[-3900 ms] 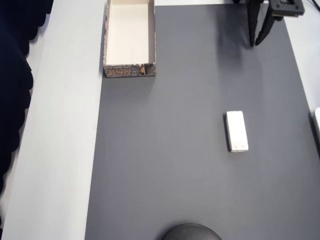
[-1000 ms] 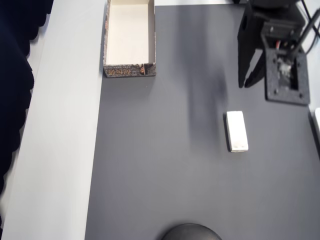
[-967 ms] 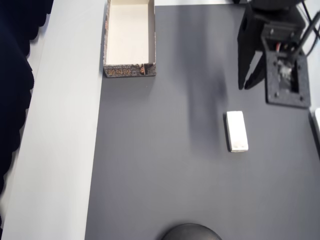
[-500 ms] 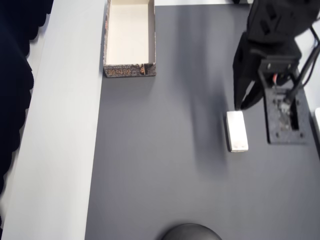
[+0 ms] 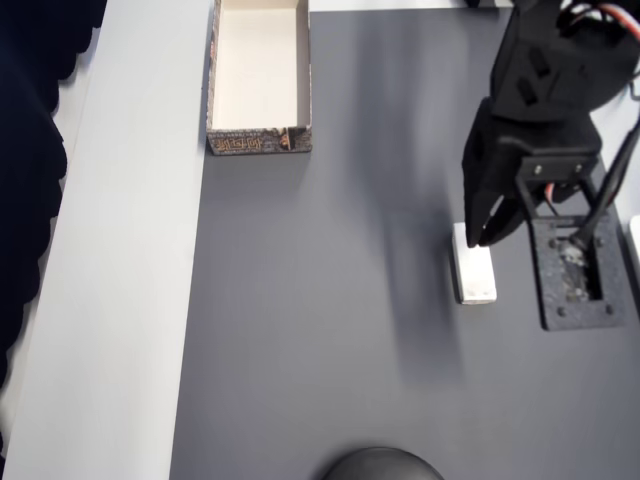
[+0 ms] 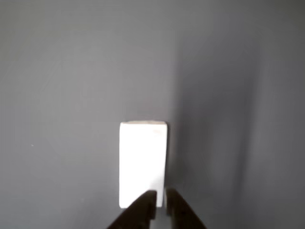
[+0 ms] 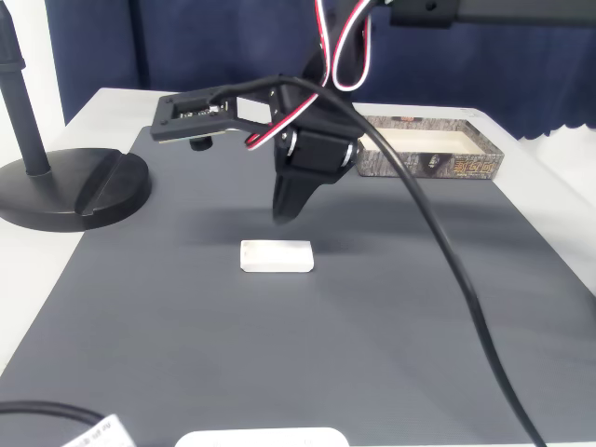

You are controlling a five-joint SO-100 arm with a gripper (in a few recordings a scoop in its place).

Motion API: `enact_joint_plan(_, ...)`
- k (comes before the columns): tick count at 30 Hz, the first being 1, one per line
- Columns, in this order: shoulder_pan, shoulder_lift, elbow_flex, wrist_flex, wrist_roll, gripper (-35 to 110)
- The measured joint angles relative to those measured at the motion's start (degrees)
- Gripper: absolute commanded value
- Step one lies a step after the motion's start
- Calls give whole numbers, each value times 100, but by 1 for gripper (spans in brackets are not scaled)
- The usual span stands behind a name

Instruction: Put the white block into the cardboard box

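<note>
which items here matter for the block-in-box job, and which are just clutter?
Part of the job:
- white block, flat on the grey mat
- cardboard box, open-topped, at the mat's far corner
- pincer, above the block's end, fingers nearly together

Just lying about:
- black round stand base with its pole
- white object at the table's near edge

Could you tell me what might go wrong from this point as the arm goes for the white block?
The gripper hangs above the white block with its jaws nearly together; if it comes down like that, it may push the block rather than straddle it. In the wrist view the fingertips sit over one end, so an end grasp might tilt. The cardboard box lies far across the mat, so a weak grip could drop it.
</note>
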Motion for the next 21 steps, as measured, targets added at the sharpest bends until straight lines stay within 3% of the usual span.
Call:
enact_joint_plan(14, -44, -141, -325, 562, 905, -2)
enact_joint_plan(21, -35, -141, -325, 562, 932, 9)
